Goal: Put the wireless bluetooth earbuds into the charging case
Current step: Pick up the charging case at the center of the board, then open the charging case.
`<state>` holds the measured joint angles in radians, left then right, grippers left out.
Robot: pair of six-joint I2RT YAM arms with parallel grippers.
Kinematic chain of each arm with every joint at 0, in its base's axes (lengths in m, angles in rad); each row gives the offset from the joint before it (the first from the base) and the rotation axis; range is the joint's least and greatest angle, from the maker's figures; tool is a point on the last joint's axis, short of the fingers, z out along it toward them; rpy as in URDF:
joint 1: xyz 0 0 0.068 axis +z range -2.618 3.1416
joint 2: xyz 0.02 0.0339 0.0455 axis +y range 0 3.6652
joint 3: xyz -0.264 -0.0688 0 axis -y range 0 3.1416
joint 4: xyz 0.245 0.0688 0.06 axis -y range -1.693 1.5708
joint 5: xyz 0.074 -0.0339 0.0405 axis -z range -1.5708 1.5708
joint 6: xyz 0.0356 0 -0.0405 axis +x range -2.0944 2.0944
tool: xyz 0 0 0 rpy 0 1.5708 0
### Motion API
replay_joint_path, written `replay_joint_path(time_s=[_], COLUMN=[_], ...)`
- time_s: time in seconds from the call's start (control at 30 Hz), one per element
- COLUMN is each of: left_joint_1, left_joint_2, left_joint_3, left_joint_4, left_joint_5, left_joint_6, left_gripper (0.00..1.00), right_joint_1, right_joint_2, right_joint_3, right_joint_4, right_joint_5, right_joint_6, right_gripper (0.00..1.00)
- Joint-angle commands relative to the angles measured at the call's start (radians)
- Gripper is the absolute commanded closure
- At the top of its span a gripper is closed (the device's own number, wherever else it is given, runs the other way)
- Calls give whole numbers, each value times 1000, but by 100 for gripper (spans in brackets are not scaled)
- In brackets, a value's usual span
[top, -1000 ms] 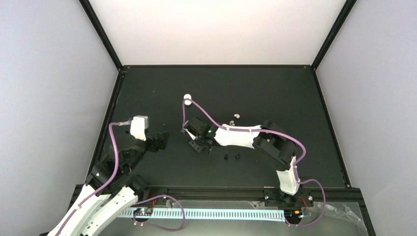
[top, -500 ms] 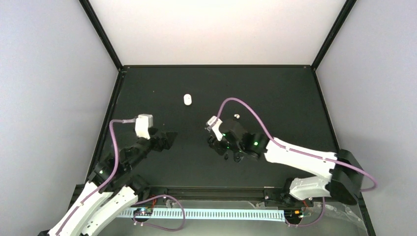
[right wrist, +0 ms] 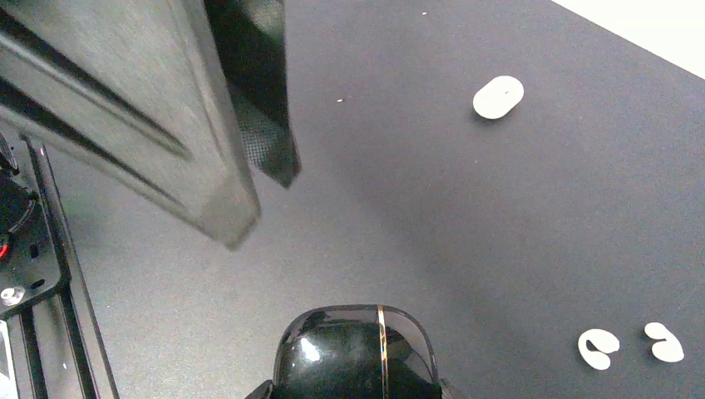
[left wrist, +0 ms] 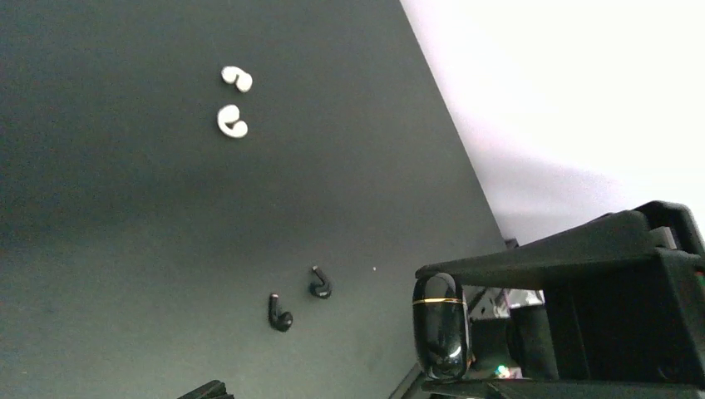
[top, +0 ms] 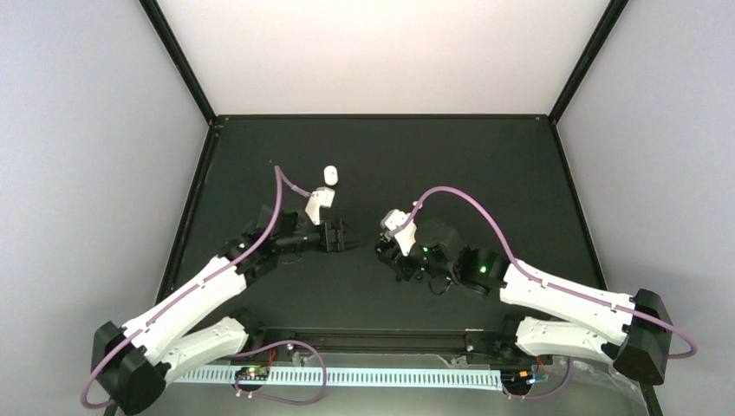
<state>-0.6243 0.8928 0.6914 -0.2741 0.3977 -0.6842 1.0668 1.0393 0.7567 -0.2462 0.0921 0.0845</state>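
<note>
**Item:** four wireless earbuds, comprising a glossy white curled plastic pair and a glossy black stemmed plastic pair. All loose on the matte black surface, none in a case yet.

**Position, left wrist view:** white pair at 11 o'clock, close together, not touching. Black pair at 6 o'clock, side by side and apart, just at 9 o'clock of the glossy black gold-banded charging case.

**Cases:** black case clamped between the jaws of the right gripper, lid apparently shut. Small white oval case lying free at 12 o'clock of the left gripper in the top view.

**Left gripper:** jaws apart, empty, facing the held case.

**Handling (judged):** very light, rigid, smooth and rounded. Liable to squirt out of a hard pinch or roll when nudged. Best taken across the stem on the black pair and across the narrow waist on the white pair, tips low to the surface, with gentle pressure only.

**Room:** wide bare stretch around both pairs. Raised black rim and pale walls well apart from them. Tightest spot between the two grippers, near each other at centre.
</note>
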Motion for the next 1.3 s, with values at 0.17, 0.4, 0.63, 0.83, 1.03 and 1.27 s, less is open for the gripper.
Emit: replay_joint_path(time_s=[0.17,0.4,0.63,0.83,1.03,1.27], left_joint_1=[-44,-58,-66,-72,-76,-79], left_joint_2=[132,191,249,268,278,280], left_joint_3=[72,107,125,124,123,120], left_joint_4=[92,82,39,33,48,52], left_joint_5=[178,192,194,202,231,248], left_joint_6=[-72,-50,-15,-2,-2,-3], left_gripper=[26,30,38,42,50,58], right_joint_1=[10,13,17,19,19,19], right_joint_2=[6,25,48,58,67,74], right_joint_3=[14,30,52,56,62,72], right_joint_4=[39,42,40,43,50,53], right_joint_5=[-8,-26,-40,-38,-46,-44], right_joint_6=[-53,-67,-80,-84,-86,-92], right_gripper=[58,59,59,59,59,59])
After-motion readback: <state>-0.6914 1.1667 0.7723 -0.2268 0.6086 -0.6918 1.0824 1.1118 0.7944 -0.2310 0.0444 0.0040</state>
